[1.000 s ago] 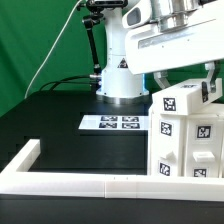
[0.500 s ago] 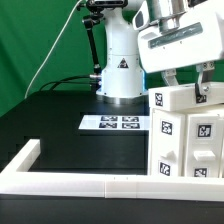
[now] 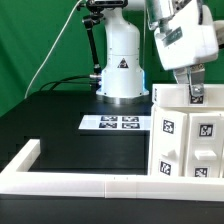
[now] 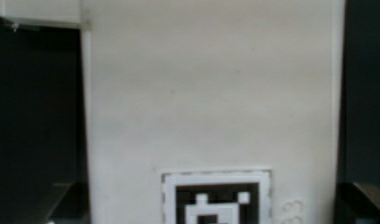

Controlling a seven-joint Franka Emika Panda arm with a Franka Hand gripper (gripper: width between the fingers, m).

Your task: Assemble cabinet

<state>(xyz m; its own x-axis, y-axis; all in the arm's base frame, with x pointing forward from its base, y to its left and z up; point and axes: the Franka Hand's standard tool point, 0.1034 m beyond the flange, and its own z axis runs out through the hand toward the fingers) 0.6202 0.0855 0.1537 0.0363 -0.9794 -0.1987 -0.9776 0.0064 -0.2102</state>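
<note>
The white cabinet (image 3: 186, 140) stands at the exterior view's right, with black-and-white tags on its front. My gripper (image 3: 193, 95) comes down from the upper right, and its fingers sit at the cabinet's top piece (image 3: 178, 96), which lies level on the body. In the wrist view that white piece (image 4: 205, 100) fills the middle, with one tag (image 4: 217, 200) near the gripper (image 4: 213, 208). The dark fingers (image 4: 55, 205) sit against its two long edges. The jaws look shut on this piece.
The marker board (image 3: 120, 122) lies flat on the black table in front of the robot base (image 3: 120, 75). The long low white border frame (image 3: 70, 182) runs along the front and turns up at the exterior view's left. A green backdrop stands behind.
The gripper has swung from lying across the cabinet's top to a steeper tilt at the upper right. The tagged top piece, tilted before, now lies level on the body.
</note>
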